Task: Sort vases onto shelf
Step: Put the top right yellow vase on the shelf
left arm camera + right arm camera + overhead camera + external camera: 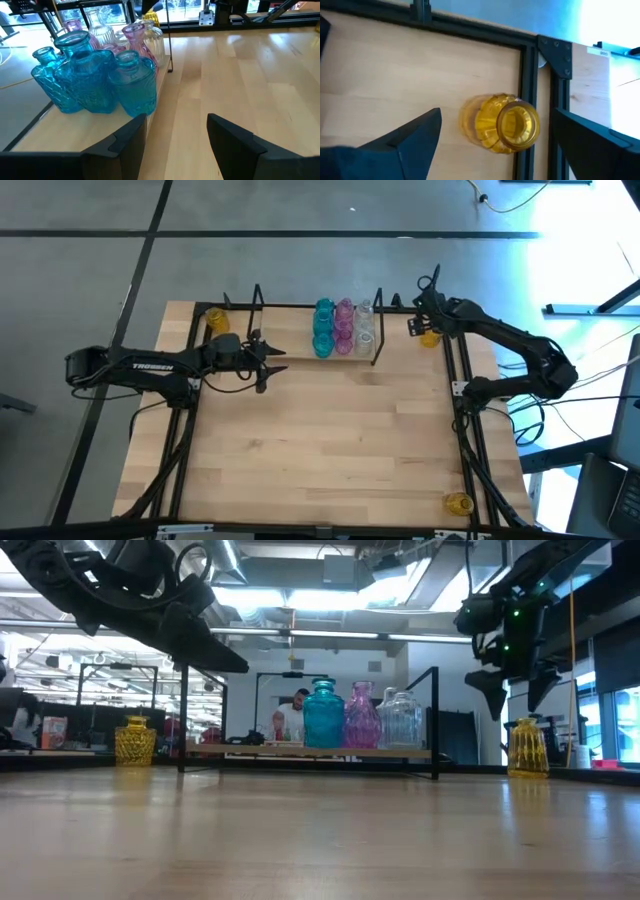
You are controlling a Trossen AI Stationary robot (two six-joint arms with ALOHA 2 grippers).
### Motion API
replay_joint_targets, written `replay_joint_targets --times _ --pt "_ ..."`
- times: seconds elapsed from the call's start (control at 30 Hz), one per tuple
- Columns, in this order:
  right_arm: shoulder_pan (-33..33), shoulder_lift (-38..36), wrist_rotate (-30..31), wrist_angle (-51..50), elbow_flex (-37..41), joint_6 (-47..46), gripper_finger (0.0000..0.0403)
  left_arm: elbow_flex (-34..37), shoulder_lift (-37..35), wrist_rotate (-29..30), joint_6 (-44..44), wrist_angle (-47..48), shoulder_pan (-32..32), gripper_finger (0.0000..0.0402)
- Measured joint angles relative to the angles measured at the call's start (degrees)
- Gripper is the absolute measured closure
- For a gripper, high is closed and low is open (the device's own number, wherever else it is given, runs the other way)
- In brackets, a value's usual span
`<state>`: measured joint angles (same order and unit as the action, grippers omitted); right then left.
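Observation:
The shelf (300, 358) stands at the table's far middle, and its board (310, 752) shows between its black wire end frames in the low view. Teal (324, 330), pink (344, 326) and clear (365, 325) vases stand on their bases at its right end. Up close, the teal vases (95, 75) appear in the left wrist view. My left gripper (270, 360) (175, 135) hovers open by the shelf's near edge, left of them. My right gripper (428, 328) (496, 114) points down, open, just above a yellow vase (502, 122) (527, 745) at the far right edge. Its fingers hang above the vase's mouth.
Another yellow vase (217, 318) (135, 740) stands at the far left corner, and a third (458, 502) at the near right corner. The table's black frame rail (530, 90) runs right beside the vase under my right gripper. Bare wood (320, 450) fills the table's middle and near part.

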<state>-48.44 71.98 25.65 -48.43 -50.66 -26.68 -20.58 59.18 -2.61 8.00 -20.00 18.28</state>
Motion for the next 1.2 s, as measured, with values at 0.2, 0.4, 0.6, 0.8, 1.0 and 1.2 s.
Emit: replay_joint_targets --times 0.2,0.4,0.6,0.8,1.0,1.2 --pt "0.0 2.8 2.6 0.5 0.0 -0.4 0.0086 0.0 0.0 0.0 0.0 0.0 0.0 0.0199" --pt "0.0 6.0 5.8 0.4 0.0 -0.4 0.0112 0.0 0.0 0.1 0.1 0.0 0.0 0.0199" --pt "0.0 7.5 4.8 0.2 0.0 -0.3 0.0120 0.0 0.0 0.1 0.1 0.0 0.0 0.0199" --pt "0.0 7.4 1.7 -0.1 0.0 1.2 0.0121 0.0 0.0 0.2 0.1 -0.1 0.0 0.0199" --pt "0.1 7.4 -2.2 -1.3 0.0 1.7 0.0121 0.0 0.0 0.2 0.1 -0.1 0.0 0.0199" --pt "0.1 7.4 -2.2 -1.7 0.0 2.4 0.0154 0.0 0.0 0.2 0.1 -0.1 0.0 0.0199"
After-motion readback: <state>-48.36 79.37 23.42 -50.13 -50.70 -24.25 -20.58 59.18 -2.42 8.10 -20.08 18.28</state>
